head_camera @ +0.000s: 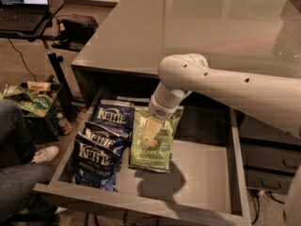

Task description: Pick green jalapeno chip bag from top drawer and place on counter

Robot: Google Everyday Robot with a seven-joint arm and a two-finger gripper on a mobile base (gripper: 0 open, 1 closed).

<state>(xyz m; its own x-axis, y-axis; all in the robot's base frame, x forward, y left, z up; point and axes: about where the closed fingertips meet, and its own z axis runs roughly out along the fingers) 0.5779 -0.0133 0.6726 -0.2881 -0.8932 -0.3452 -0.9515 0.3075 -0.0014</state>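
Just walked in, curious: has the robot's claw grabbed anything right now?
Gripper: down in the top drawer, over the green jalapeno chip bag; open or closed cannot be told.

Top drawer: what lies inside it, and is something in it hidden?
Inside the top drawer lie the green jalapeno chip bag and, left of it, overlapping dark blue Kettle bags. The gripper hangs over the green bag and hides its middle.
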